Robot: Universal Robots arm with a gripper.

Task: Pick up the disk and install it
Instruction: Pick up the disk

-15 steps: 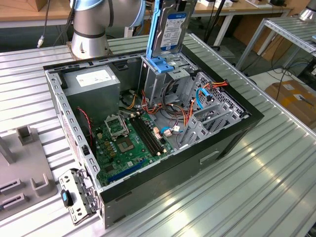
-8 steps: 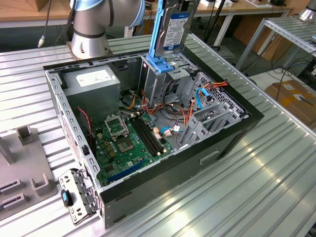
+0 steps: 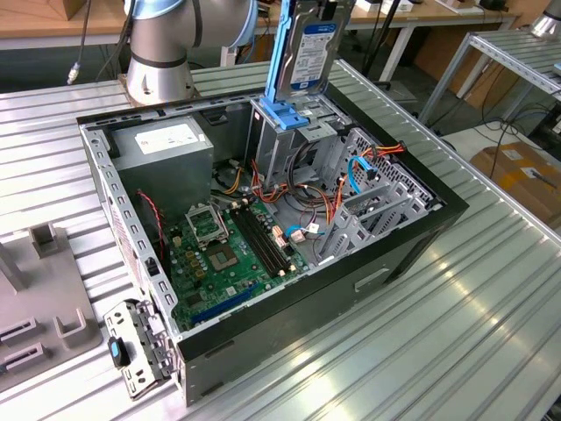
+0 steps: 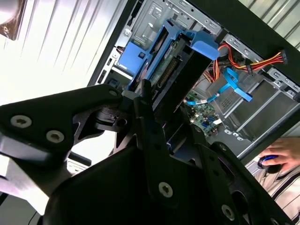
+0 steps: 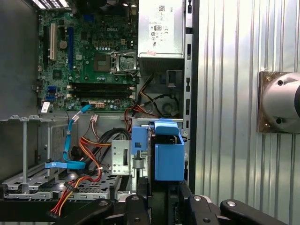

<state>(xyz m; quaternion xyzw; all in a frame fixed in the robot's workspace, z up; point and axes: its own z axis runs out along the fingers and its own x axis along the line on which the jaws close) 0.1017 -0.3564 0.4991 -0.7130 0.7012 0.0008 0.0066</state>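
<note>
above one grey cage [image 3: 273, 151], one end effector [image 4: 170, 107] grips one disk [image 3: 308, 48].

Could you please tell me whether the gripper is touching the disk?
Touching: in the second wrist view the gripper has its fingers clamped on both sides of the disk, holding it on edge over the computer case.

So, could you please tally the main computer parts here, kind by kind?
disk: 1
power supply: 1
motherboard: 1
drive cage: 1
case: 1
Total: 5
</note>
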